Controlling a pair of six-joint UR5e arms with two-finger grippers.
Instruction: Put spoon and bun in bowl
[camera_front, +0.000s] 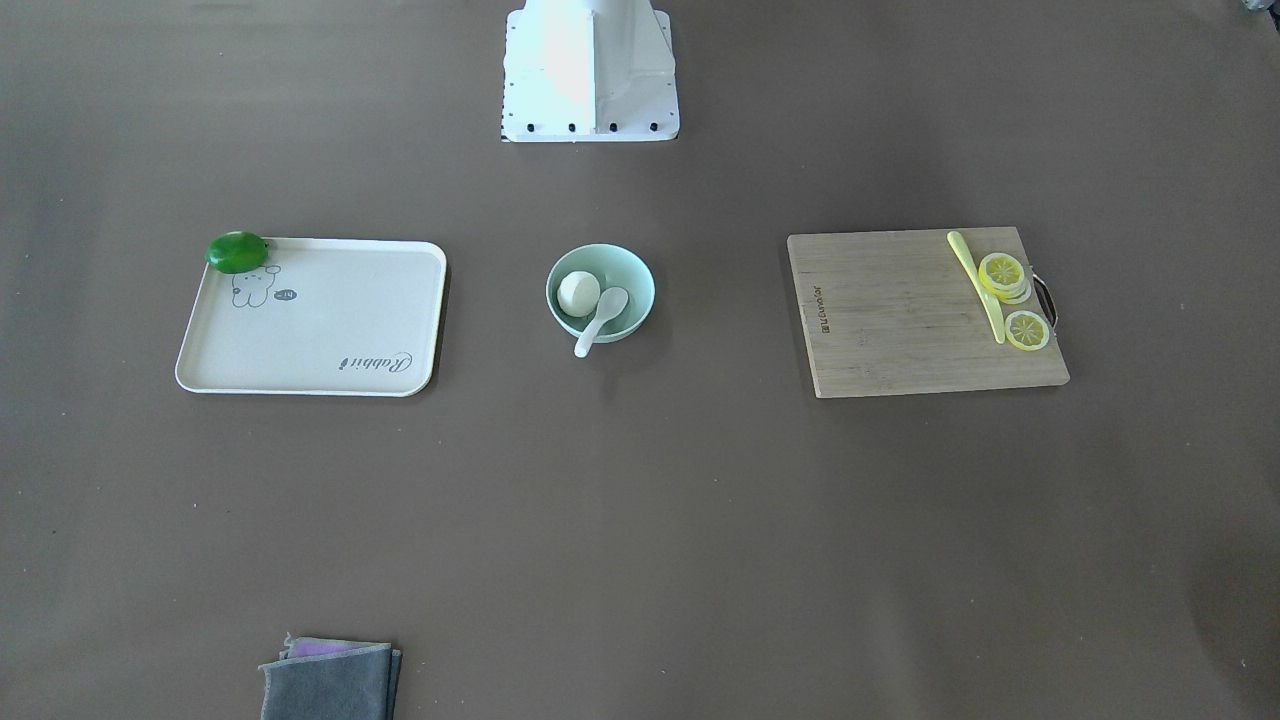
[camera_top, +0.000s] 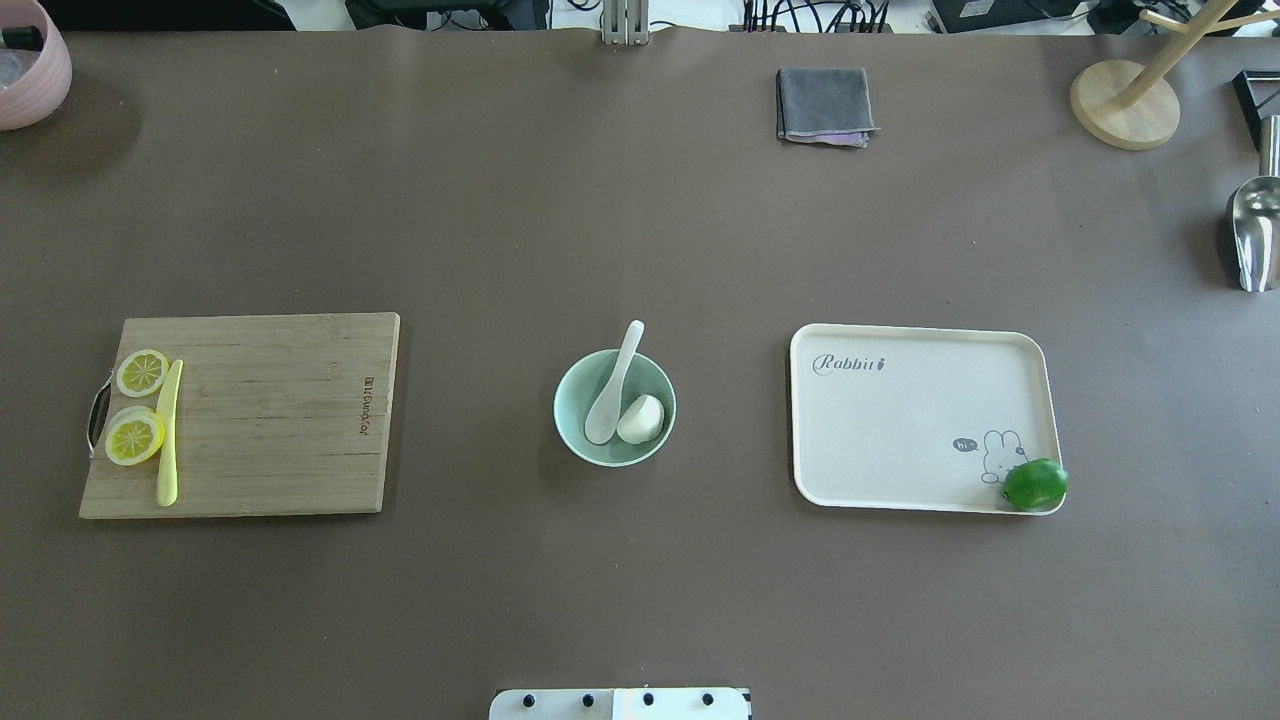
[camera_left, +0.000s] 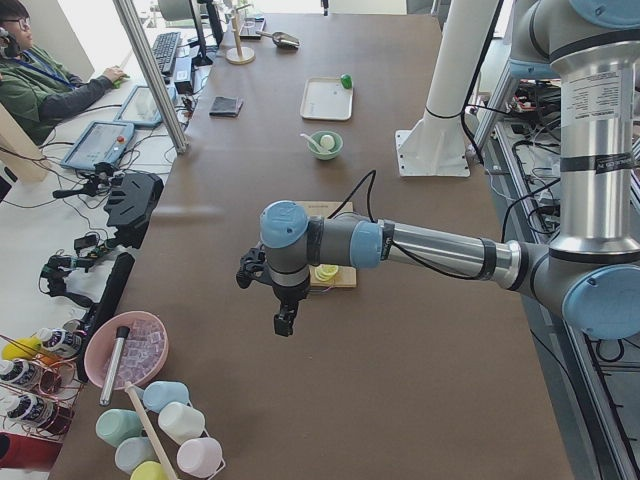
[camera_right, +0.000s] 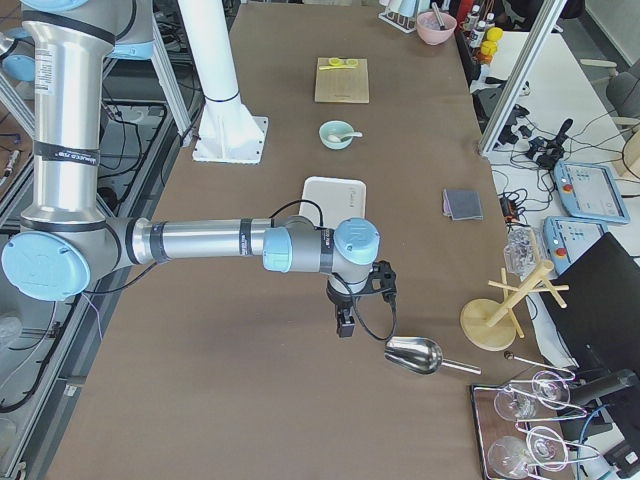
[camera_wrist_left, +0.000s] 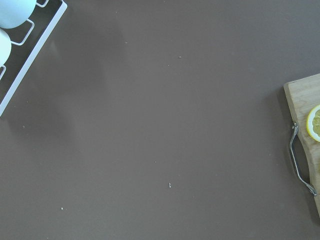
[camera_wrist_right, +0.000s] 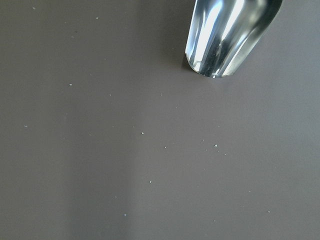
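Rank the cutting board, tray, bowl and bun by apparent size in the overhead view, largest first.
1. cutting board and tray: they look about alike, too close to rank.
2. bowl: clearly smaller than both.
3. bun: smallest, lying inside the bowl.

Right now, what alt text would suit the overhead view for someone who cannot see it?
A mint-green bowl at mid-table holds a white bun and a white soup spoon. To its left lies a wooden cutting board with lemon slices and a knife; to its right, a cream tray with a lime.
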